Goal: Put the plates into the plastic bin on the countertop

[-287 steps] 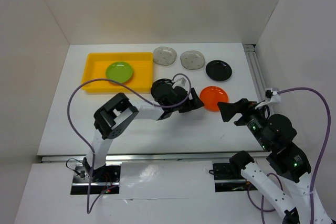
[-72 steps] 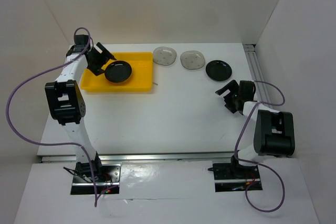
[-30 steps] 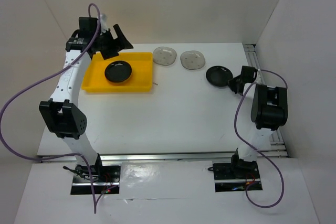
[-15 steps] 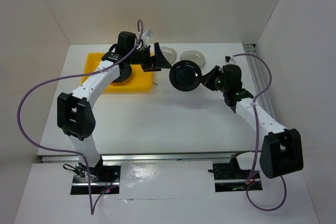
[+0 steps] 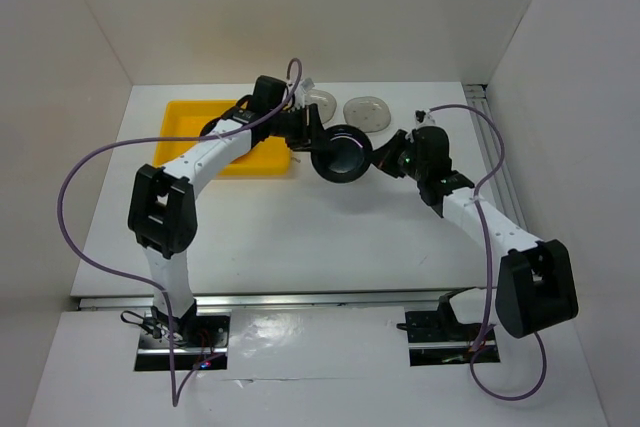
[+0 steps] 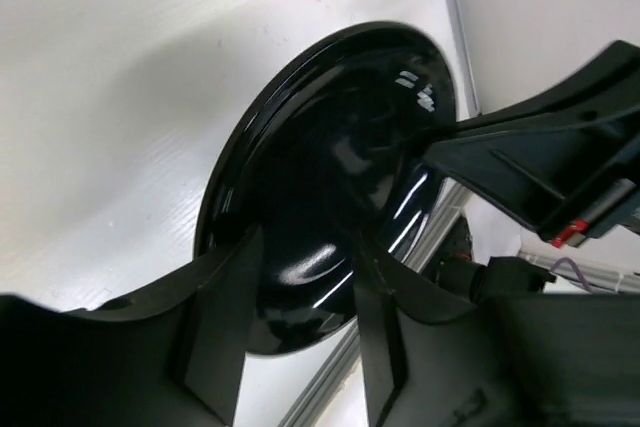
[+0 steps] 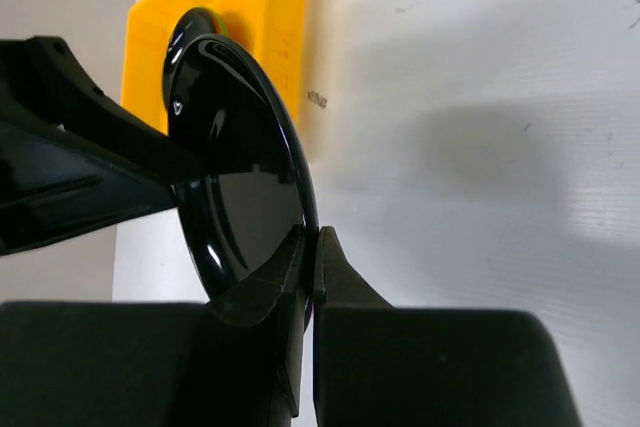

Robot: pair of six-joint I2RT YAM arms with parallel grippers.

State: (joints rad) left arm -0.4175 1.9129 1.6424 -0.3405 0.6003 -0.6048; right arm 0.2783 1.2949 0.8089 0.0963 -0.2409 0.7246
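Note:
A glossy black plate [image 5: 342, 153] is held face up above the middle of the countertop [image 5: 300, 237]. My right gripper [image 5: 374, 161] is shut on its right rim; in the right wrist view the fingertips [image 7: 312, 239] pinch the rim of the plate [image 7: 235, 177]. My left gripper [image 5: 318, 137] has come in from the left. In the left wrist view its gripper [image 6: 308, 247] stands open, a finger on each side of the plate [image 6: 340, 147], with gaps showing. The yellow plastic bin [image 5: 190, 122] sits at the back left, its contents mostly hidden by the left arm.
Two translucent grey plates [image 5: 366, 110] [image 5: 320, 97] lie at the back of the countertop, right of the bin; the left one is partly covered by the left arm. White walls close in three sides. A metal rail [image 5: 490, 137] runs along the right edge.
The right arm lifted the black plate from the right side and carried it to the middle. The left arm swung from over the bin to meet it, and its jaws narrowed.

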